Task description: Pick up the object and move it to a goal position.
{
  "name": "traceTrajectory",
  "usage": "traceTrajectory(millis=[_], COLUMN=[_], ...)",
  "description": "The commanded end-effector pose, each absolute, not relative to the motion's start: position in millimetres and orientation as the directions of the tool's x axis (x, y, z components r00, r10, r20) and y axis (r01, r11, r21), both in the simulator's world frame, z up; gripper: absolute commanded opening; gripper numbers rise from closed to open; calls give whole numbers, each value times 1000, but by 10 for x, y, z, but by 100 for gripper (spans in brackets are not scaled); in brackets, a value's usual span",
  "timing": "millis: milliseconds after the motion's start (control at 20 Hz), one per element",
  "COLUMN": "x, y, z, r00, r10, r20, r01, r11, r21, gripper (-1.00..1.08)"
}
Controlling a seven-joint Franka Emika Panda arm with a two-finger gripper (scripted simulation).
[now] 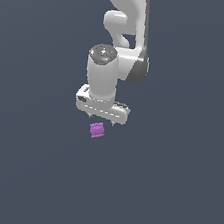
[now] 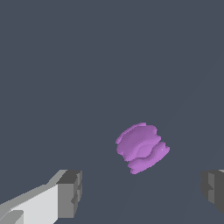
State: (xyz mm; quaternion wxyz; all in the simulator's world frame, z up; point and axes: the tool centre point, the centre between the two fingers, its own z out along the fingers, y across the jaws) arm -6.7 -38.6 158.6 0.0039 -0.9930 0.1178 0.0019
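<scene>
The object (image 1: 97, 130) is a small purple ridged lump lying on the dark grey floor. In the wrist view the object (image 2: 141, 147) sits ahead of the fingers, between their lines but beyond the tips. My white gripper (image 1: 101, 121) hangs just above the object, pointing down. Its jaws stand wide apart and hold nothing. The two grey fingertips (image 2: 70, 193) show at the frame's edges in the wrist view, with bare floor between them.
The white arm (image 1: 126, 30) rises behind the gripper toward the top of the exterior view. The floor (image 1: 173, 193) is a plain dark grey surface with nothing else on it in view.
</scene>
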Motion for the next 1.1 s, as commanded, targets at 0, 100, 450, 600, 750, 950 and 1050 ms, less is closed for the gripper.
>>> traceTrajectory(millis=[0,100,450,600,750,950,1050], x=[-75,-82,-111,-125,-139,-158,-169], y=[-395,-404,-442,-460,-479,-507,-521], z=[1547,1511,1377,1321,1266,1194,1158], r00=[957,941,853,804,749,667,623], r10=[-289,-339,-522,-594,-662,-745,-782], r20=[-6,-7,-9,-10,-10,-9,-9], r01=[-289,-339,-522,-594,-662,-745,-782], r11=[-957,-941,-853,-804,-749,-667,-623], r21=[-8,-8,-8,-7,-6,-4,-4], gripper=[100,100,100,100,100,100,100])
